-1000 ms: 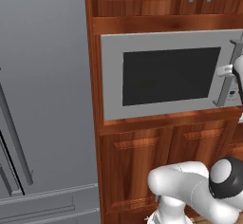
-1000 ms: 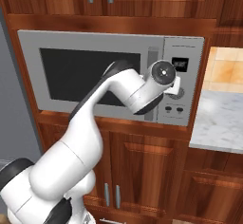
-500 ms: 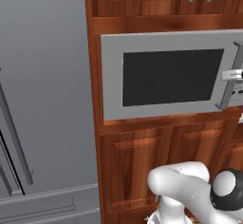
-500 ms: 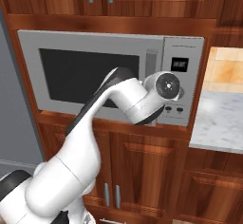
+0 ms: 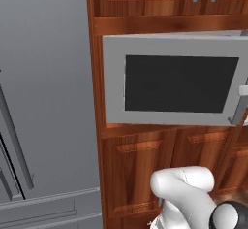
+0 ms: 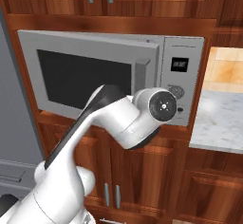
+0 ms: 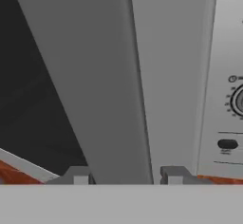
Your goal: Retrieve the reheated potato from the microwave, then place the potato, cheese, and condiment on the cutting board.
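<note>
Microwave (image 6: 95,71) interior hidden behind dark window; potato unseen. Door handle (image 7: 111,90) cut off at top edge of hand view. Gripper (image 7: 124,175) at bottom centre, fingertips either side of handle, clenched on it. Button panel (image 6: 182,83) right of handle.

Base cams flank arm, both facing microwave (image 5: 174,80); hand cam close on door handle (image 7: 111,90).

Arm (image 6: 95,137) raised forward, jaws closed tight.
</note>
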### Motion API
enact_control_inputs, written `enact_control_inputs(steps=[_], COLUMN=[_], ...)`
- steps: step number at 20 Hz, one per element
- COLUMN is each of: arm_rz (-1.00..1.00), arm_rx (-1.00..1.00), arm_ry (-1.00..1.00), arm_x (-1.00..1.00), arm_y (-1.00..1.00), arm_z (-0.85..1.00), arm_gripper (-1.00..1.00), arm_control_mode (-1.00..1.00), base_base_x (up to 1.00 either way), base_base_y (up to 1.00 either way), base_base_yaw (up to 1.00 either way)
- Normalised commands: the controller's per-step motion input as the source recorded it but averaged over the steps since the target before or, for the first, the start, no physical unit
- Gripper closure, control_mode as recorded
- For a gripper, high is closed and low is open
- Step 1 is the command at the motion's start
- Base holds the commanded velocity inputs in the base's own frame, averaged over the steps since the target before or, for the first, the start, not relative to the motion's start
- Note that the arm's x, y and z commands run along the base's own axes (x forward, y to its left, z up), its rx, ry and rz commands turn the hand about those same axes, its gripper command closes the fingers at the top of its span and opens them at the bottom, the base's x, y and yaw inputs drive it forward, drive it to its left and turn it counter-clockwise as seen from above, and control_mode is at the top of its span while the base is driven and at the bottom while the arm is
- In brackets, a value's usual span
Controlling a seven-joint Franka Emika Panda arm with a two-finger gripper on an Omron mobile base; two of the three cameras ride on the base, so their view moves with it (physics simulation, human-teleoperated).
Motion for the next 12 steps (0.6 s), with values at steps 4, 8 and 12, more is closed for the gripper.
enact_control_inputs(steps=[4,8,12], arm_rz=[0.0,0.0,-0.01], arm_rx=[-0.03,-0.04,0.0], arm_ry=[0.0,0.0,0.01], arm_x=[-0.88,-0.87,-0.76], arm_y=[0.09,0.06,0.08], arm_z=[0.05,0.05,0.05], arm_gripper=[1.0,1.0,1.0], arm_control_mode=[-1.0,-1.0,-1.0], base_base_x=[0.0,0.0,0.0], base_base_y=[0.0,0.0,0.0], base_base_yaw=[0.0,0.0,0.0])
